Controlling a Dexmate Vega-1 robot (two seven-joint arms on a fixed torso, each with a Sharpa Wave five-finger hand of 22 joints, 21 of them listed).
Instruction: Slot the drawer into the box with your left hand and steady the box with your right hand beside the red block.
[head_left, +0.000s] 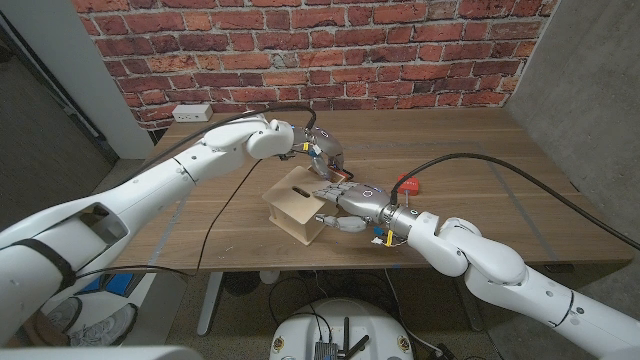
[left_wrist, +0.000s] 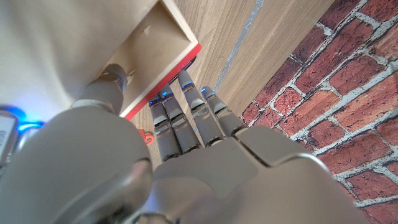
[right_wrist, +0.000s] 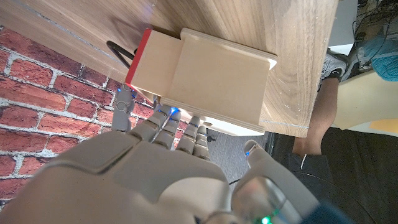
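A pale wooden box (head_left: 296, 213) stands near the table's front edge. The drawer (right_wrist: 155, 59), with its red front (right_wrist: 137, 57), sticks partly out of the box's far end. My left hand (head_left: 325, 155) reaches down over that end. Its thumb (left_wrist: 109, 84) lies inside the drawer (left_wrist: 152, 46), and its fingers (left_wrist: 186, 112) run down the outside of the red front. My right hand (head_left: 352, 205) stands against the box's right side with fingers (right_wrist: 163, 127) spread and touching the box (right_wrist: 217, 81). The red block (head_left: 406, 184) lies just right of that hand.
A white power strip (head_left: 192, 112) sits at the table's back left against the brick wall. Black cables (head_left: 470, 160) arc over both arms. The table's front edge (head_left: 300, 266) runs close in front of the box. Shoes (right_wrist: 339, 59) show below the table.
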